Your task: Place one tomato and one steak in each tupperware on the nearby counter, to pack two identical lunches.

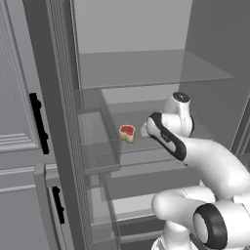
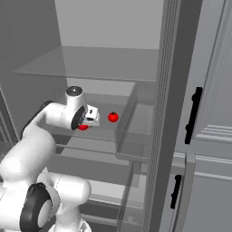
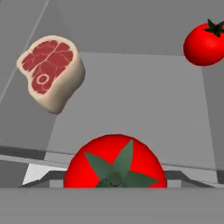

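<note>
A: Inside the open grey fridge, on the glass shelf [image 3: 131, 96]: left of the near round red tomato [image 3: 114, 162] lies the raw marbled steak [image 3: 51, 70]; a second tomato [image 3: 205, 43] sits right.

B: The gripper [image 2: 92, 115] is at that near tomato; I cannot tell its spread. Centre it, close gently.

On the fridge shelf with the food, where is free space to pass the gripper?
Bare grey shelf lies between the raw red steak and the far red tomato. It is crowded nearest the hand, where a second red tomato sits.
</note>
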Robot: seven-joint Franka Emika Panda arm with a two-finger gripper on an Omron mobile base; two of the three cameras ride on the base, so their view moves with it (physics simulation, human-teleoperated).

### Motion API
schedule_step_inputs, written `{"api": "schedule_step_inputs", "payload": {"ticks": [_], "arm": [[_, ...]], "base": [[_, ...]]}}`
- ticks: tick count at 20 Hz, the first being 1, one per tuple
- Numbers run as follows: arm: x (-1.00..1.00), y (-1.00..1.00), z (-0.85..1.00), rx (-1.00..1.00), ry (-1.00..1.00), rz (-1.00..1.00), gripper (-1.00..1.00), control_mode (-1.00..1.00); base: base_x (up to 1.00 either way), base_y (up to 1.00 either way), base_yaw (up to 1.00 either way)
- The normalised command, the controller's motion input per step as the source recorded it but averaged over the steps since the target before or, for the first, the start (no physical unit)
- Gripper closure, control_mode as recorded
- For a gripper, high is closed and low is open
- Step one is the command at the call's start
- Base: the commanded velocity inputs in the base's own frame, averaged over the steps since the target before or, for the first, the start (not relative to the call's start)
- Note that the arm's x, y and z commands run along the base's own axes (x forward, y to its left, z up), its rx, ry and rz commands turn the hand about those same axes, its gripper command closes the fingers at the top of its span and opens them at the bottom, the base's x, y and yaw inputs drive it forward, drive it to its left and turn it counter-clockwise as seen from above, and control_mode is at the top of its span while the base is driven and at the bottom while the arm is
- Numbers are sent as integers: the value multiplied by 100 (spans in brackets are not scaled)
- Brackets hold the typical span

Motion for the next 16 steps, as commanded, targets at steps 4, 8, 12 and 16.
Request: {"api": "schedule_step_inputs", "payload": {"ticks": [4,8,12,16], "arm": [[-100,-5,100,-7,-2,-5,100,-100],[-100,-19,100,-5,0,-4,100,-100],[-98,-25,83,0,-7,0,100,-100],[-79,0,65,-1,0,0,100,-100]], "base": [[0,0,0],[0,0,0],[0,0,0],[0,0,0]]}}
